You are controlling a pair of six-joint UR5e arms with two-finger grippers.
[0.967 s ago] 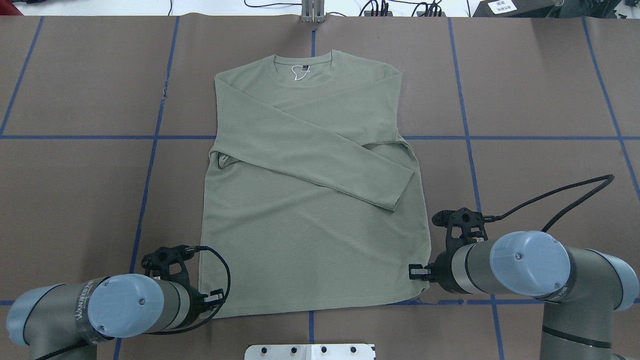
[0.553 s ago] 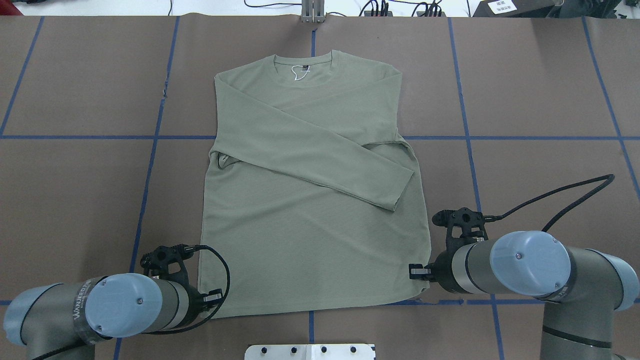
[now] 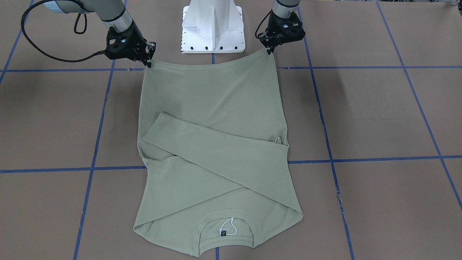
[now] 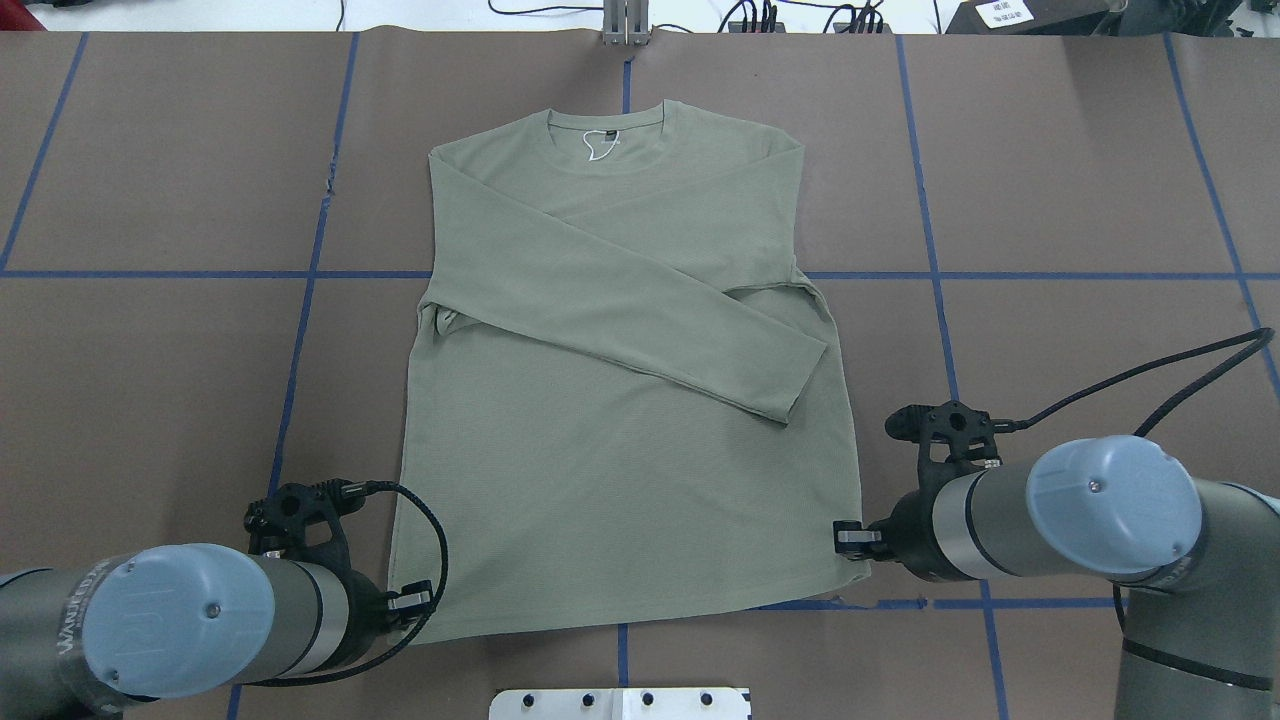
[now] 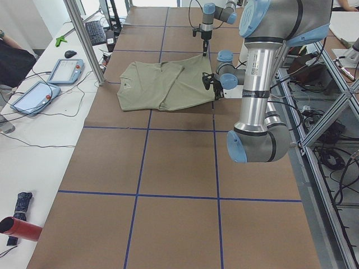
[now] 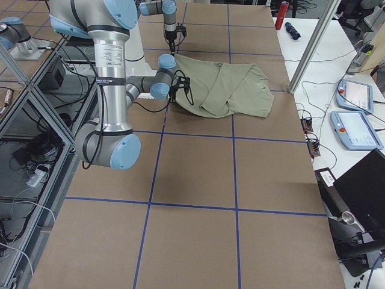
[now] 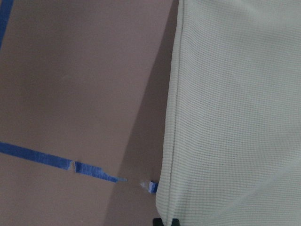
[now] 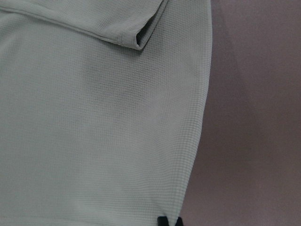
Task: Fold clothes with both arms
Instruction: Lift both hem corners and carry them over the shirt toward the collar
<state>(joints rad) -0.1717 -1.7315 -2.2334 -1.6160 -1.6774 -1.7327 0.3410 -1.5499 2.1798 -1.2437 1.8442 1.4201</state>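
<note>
Left gripper (image 3: 270, 51) and right gripper (image 3: 148, 64) each clamp a hem corner of the shirt (image 3: 213, 94) — shallow bites, so uneven lifting could slip one and spill the sleeves (image 3: 216, 148) folded ahead of them.

- a robotics lab.
- a big table (image 4: 150, 380) under brown paper, gridded with blue tape (image 4: 1050, 275).
- teach pendants (image 5: 65, 70), a keyboard (image 5: 94, 32) and a mouse (image 5: 70, 54) on the side bench (image 5: 22, 168).
- aluminium framing (image 5: 84, 42) beside it.
</note>
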